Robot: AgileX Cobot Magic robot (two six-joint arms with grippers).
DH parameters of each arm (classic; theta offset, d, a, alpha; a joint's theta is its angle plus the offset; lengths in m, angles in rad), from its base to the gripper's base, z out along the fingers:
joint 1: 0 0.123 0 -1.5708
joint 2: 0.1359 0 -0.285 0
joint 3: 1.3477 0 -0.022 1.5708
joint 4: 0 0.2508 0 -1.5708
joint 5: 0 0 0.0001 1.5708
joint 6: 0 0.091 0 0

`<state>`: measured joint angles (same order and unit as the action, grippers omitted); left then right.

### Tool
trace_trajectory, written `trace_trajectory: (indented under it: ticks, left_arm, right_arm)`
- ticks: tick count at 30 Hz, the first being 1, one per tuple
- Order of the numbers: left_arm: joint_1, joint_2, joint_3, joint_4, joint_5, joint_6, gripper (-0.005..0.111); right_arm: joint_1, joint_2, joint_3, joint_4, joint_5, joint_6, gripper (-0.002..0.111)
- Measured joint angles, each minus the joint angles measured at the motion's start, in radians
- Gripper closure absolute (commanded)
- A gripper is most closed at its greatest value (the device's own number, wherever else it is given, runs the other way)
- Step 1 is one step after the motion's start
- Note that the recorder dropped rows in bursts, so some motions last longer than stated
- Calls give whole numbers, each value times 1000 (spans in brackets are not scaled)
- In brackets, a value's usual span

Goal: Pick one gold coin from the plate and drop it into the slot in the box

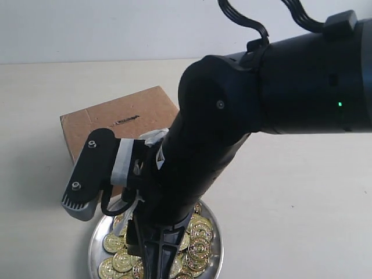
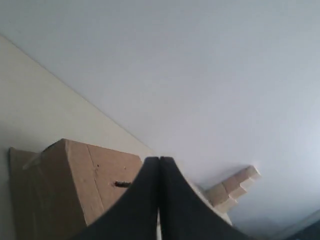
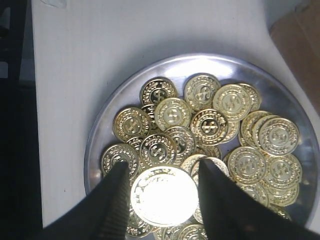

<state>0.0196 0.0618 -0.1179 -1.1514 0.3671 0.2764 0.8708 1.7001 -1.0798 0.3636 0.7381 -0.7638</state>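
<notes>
Your right hand (image 3: 162,170) is pinching one gold coin (image 3: 162,196) between its fingers over the plate (image 3: 100,145), the box (image 1: 151,107) with its slot (image 1: 127,120) sits near the plate on the tabletop (image 1: 302,192), and your left hand (image 2: 159,162) is closed tight.

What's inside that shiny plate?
The plate holds a heap of gold coins, overlapping and stacked. They cover most of its floor, so any lower ones are hidden. The right gripper holds one coin in its jaws, hiding whatever lies below.

Left gripper (image 2: 159,162) pressed shut; right gripper (image 3: 163,168), arm angled downward, pinches a gold coin (image 3: 162,196).
</notes>
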Motion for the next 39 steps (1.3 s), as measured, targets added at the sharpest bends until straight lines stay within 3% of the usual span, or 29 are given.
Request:
trace_trajectory:
  ticks: [4,9,10,13,16,22,27,39]
  left_arm:
    - [0,214,-122,0,121,63,99]
    - [0,606,-273,0,384,267,67]
    - [0,646,-289,0,420,287,52]
    - [0,823,-341,-25,596,383,40]
    - [-5,985,-350,-78,745,509,43]
    - [-38,1172,-350,-149,824,652,44]
    - [-154,1288,-352,-177,838,697,44]
    - [-178,1413,-358,-257,814,740,44]
  right_arm:
    - [0,-29,0,0,0,0,80]
    - [0,-76,0,0,0,0,80]
    - [0,-83,0,0,0,0,80]
    - [0,-94,0,0,0,0,80]
    - [0,-96,0,0,-6,0,80]
    - [0,-96,0,0,-26,0,80]
    - [0,-96,0,0,-44,0,80]
    - [0,-96,0,0,-66,0,80]
